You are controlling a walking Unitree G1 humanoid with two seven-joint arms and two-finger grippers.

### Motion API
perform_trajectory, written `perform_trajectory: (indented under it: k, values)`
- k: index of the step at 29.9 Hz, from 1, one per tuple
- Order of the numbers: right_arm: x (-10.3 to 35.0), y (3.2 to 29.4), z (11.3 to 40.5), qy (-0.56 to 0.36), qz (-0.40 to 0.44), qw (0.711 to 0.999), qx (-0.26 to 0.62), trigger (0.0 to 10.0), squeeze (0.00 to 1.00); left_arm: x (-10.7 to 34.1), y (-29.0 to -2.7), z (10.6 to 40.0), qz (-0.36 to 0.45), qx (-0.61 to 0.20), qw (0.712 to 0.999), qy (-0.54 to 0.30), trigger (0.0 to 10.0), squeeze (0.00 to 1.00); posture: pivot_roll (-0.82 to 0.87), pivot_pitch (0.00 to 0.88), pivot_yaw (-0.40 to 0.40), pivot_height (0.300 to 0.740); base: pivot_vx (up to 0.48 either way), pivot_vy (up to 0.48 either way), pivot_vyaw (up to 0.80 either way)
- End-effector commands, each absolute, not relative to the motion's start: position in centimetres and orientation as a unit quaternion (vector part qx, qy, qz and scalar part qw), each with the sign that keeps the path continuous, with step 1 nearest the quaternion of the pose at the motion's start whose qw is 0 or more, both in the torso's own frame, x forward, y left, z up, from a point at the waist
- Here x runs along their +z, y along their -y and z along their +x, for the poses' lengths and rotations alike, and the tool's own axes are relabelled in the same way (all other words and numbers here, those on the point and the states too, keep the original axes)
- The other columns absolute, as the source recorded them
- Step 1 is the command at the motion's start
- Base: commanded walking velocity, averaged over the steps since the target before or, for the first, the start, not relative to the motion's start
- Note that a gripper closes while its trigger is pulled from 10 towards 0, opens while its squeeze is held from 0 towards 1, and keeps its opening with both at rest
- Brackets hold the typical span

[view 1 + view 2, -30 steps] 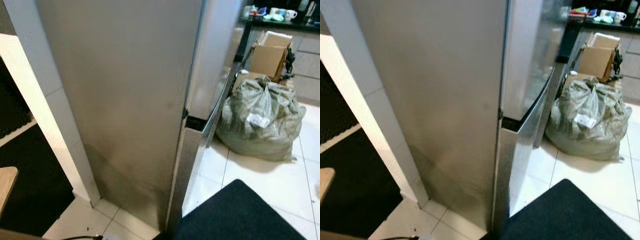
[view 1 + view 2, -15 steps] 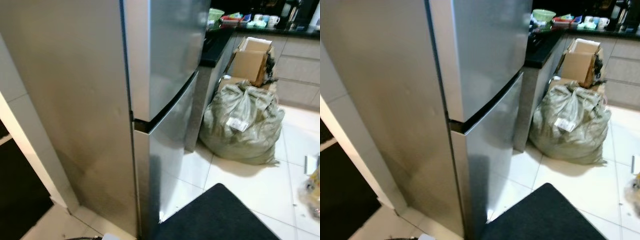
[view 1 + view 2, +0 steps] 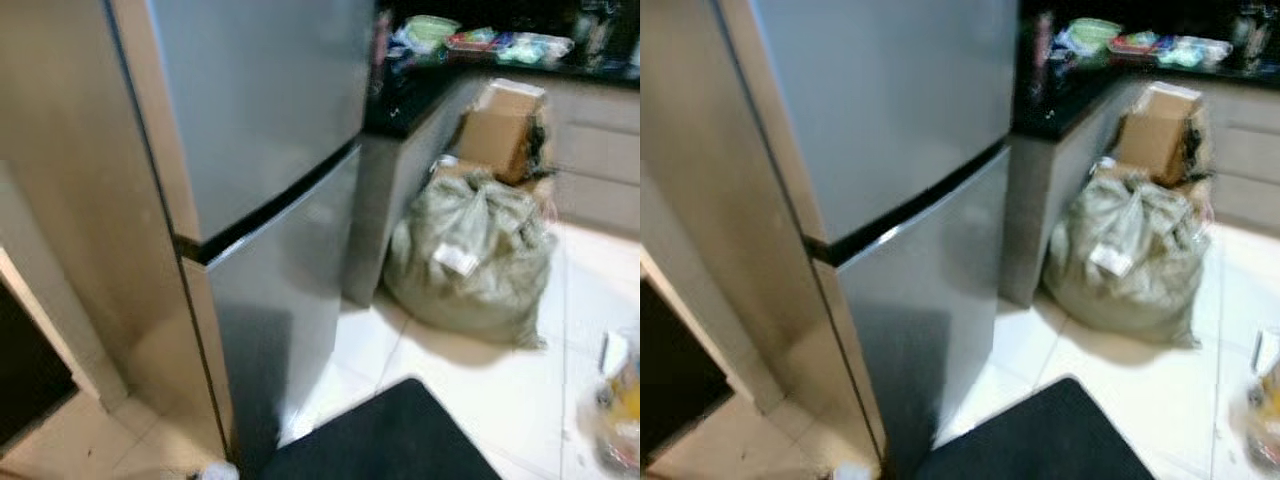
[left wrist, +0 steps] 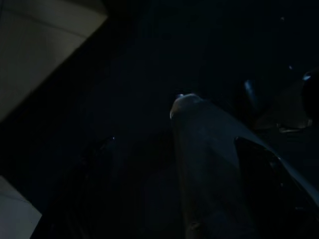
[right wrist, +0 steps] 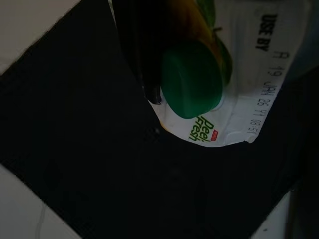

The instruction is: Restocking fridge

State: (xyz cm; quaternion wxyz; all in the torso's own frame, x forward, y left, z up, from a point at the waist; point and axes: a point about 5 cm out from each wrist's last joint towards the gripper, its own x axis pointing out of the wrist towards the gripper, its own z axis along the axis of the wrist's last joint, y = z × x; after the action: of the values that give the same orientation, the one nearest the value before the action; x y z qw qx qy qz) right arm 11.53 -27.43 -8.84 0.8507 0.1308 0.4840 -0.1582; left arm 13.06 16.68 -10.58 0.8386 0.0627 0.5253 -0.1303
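**One carton in hand, fridge doors both closed**

Left eye view: two silver doors on the fridge point(image 3: 265, 150), upper and lower, both closed, split by a dark seam. Beyond it, a black tabletop point(image 3: 420, 95) with bowls and cups, blurred. On the pale tiled floor point(image 3: 500, 370), a bulging grey-green sack point(image 3: 470, 255) with a cardboard box point(image 3: 500, 125) behind it, and a dark mat point(image 3: 380, 440) just in front of the fridge. At the far right edge, a blurred yellowish bag, too soft to name.

Right eye view: same scene, nothing to add.

Left wrist view: very dark. Left claw point(image 4: 219, 164) hanging over dark ground with a wedge of pale tile at one corner; one finger faintly made out, opening impossible to tell.

Right wrist view: right claw point(image 5: 164, 59) clenched on a juice carton point(image 5: 234, 84), white, green screw cap point(image 5: 192, 77), "Peel Fresh" print and a use-by stamp. One black finger point(image 5: 137, 50) pressed along the carton's side beside the cap; the other finger hidden behind the pack. Mat below.

Handling, as a guess: fairly heavy if full, smooth coated walls, so somewhat slippery and liable to dent under a hard squeeze. Best hold across the flat sides under the sloped top, kept upright. Carton in the right claw; upper door not yet opened, likely work for the left.
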Motion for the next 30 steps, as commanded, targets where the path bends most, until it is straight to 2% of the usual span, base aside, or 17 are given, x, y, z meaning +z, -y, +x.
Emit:
perform_trajectory:
  k: [1,10,19,23,24,30]
  values:
    - [-8.9,27.4,11.3,-0.487,0.130,0.850,-0.156,10.0,0.00,-10.9,-16.8,12.3,0.058,-0.121,0.830,-0.541,10.0,0.00,-0.06,0.000,-0.007,0.740,0.000,0.000,0.78]
    - [-9.0,27.4,11.1,-0.489,0.126,0.850,-0.150,10.0,0.00,-10.5,-17.6,13.3,0.049,-0.085,0.846,-0.523,10.0,0.00,-0.06,0.000,-0.008,0.740,0.000,0.000,0.72]
    - [-8.9,27.5,11.2,-0.491,0.114,0.851,-0.148,10.0,0.00,-9.5,-18.7,15.4,0.044,-0.049,0.870,-0.488,10.0,0.00,-0.06,0.000,-0.007,0.740,0.000,0.000,0.00]
    - [-9.0,27.4,11.0,-0.501,0.101,0.848,-0.143,10.0,0.00,-7.9,-19.7,18.4,0.033,-0.028,0.903,-0.427,10.0,0.00,-0.06,0.000,-0.007,0.740,0.000,0.000,0.00]
    - [-9.0,27.4,11.0,-0.501,0.101,0.848,-0.143,10.0,0.00,-7.9,-19.7,18.4,0.033,-0.028,0.903,-0.427,10.0,0.00,-0.06,0.000,-0.007,0.740,0.000,0.000,0.00]
    - [-9.0,27.5,10.9,-0.501,0.102,0.847,-0.144,10.0,0.00,-5.3,-21.0,22.2,0.026,-0.019,0.940,-0.340,10.0,0.00,-0.06,0.000,-0.005,0.740,0.000,0.000,0.80]
